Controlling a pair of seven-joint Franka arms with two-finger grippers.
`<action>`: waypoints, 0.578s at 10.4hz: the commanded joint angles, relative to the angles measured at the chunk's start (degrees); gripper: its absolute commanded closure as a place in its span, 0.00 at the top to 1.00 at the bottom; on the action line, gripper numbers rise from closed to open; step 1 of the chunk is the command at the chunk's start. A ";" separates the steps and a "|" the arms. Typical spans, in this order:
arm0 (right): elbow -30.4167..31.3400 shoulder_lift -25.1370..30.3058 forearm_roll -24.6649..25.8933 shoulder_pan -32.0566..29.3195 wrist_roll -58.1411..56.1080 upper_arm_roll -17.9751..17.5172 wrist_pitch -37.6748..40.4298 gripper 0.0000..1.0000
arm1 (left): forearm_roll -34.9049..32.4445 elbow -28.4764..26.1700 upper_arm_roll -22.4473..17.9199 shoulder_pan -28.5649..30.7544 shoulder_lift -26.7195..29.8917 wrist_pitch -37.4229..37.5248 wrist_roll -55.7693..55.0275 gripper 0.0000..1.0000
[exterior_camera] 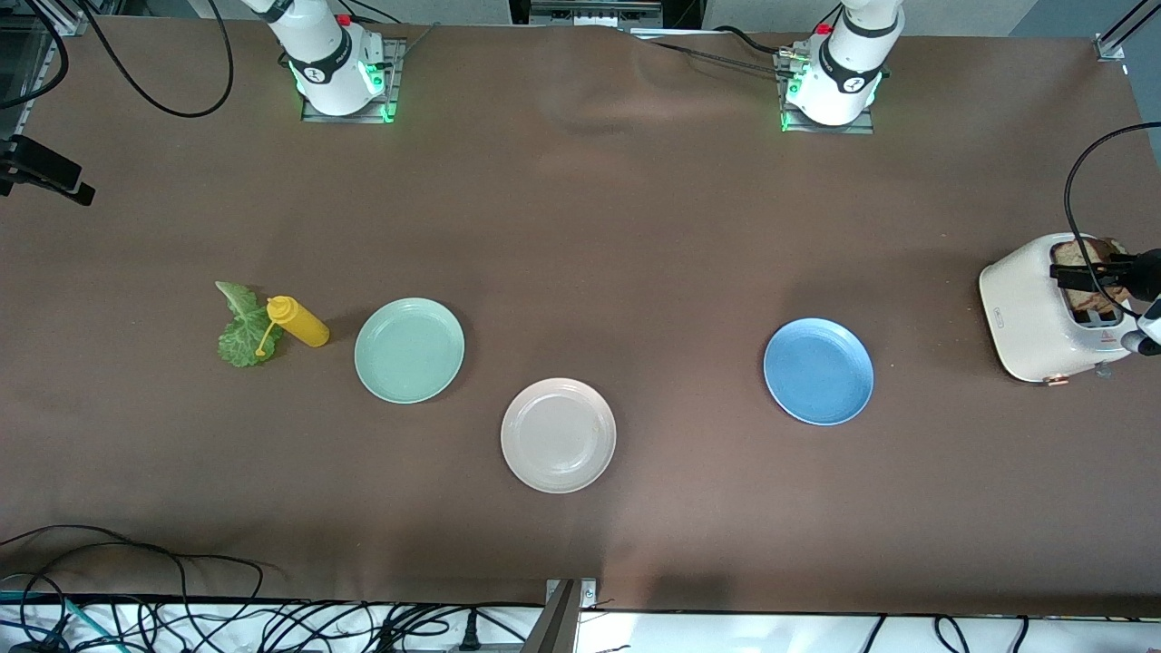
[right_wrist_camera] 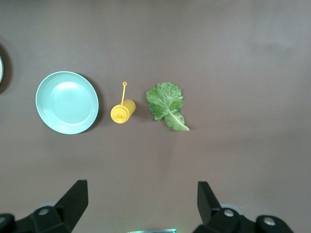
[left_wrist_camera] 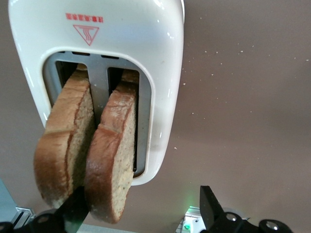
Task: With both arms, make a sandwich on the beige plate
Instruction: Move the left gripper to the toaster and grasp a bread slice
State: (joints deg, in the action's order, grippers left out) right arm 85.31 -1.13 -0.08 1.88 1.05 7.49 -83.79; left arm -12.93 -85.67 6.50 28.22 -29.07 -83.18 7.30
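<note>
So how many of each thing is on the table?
Plates: 3, mint-green plate, beige plate, blue plate
Toast slices: 2
Toaster: 1
Yellow bottle: 1
Lettuce leaf: 1
Total: 8

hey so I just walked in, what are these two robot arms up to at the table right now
They are starting a sandwich, and nothing is held yet. The left gripper hangs open over the white toaster, one finger beside one of the two toast slices standing in its slots. The right gripper hovers open above the lettuce leaf and yellow sauce bottle. The beige plate has nothing on it, with the mint-green plate and blue plate nearby.
</note>
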 commanded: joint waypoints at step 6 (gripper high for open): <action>-0.76 0.34 0.43 0.14 -0.26 -0.02 1.00 1.00 | -6.40 0.68 0.36 -0.53 0.07 4.95 0.34 0.00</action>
State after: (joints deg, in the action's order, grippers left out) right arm 85.31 -1.13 -0.08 1.88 1.05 7.49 -83.79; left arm -16.65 -85.50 6.61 28.15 -29.34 -80.13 7.29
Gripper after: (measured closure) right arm 0.000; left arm 0.718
